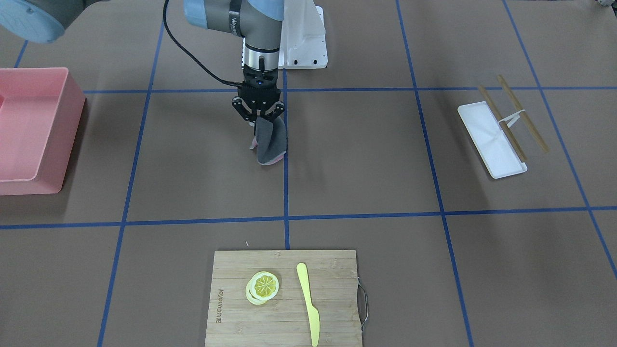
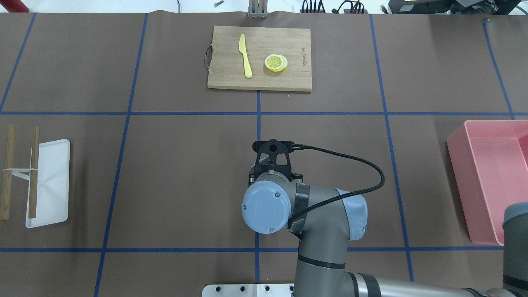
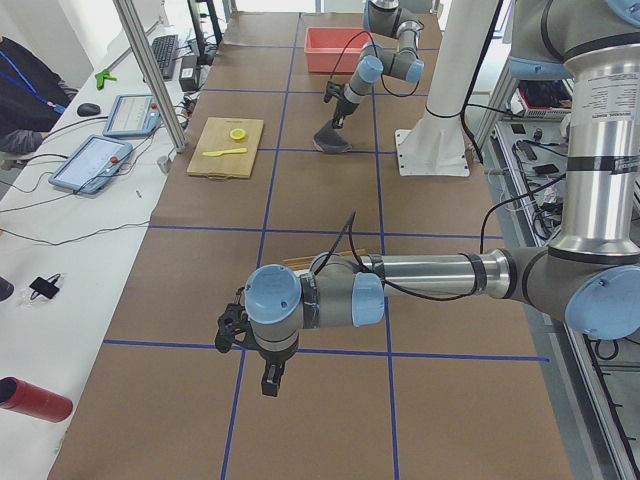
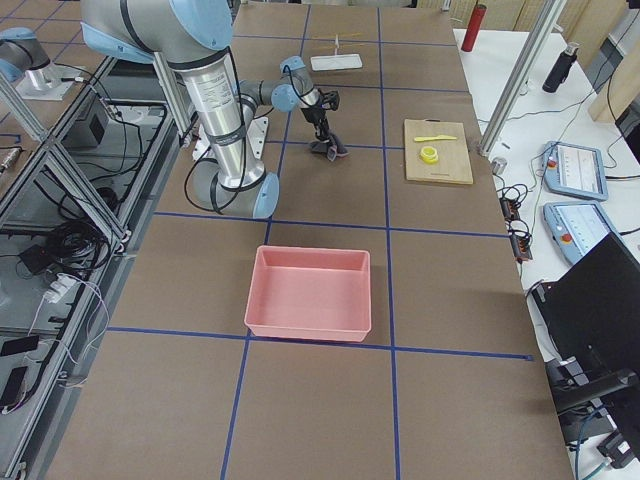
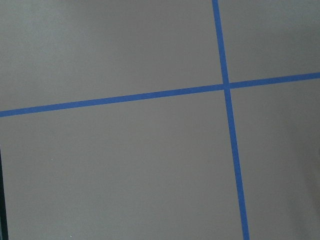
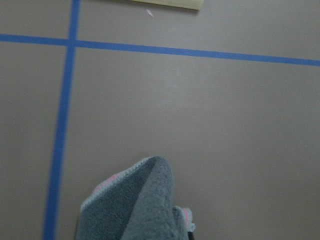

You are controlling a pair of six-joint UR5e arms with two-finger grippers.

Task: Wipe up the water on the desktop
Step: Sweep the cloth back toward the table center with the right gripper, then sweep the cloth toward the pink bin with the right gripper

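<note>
Grey fleece cloth with pink edging (image 1: 270,142) pinched in right claw (image 1: 260,115), lower end seemingly resting on matte brown taped surface (image 1: 361,154) robot-side of bamboo cutting board (image 1: 284,299); no water discernible, wiping judged barely started; left claw (image 3: 268,380) empty, open or shut state untellable.

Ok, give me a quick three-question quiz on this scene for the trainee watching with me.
1. True or false: the right gripper is shut on the grey cloth.
2. What lies beside the lemon slices on the cutting board? A) a yellow knife B) a metal spoon C) a sponge
3. Fill in: the bin on the robot's right side is ____ in colour.

Key: 1 true; 2 A; 3 pink.
</note>
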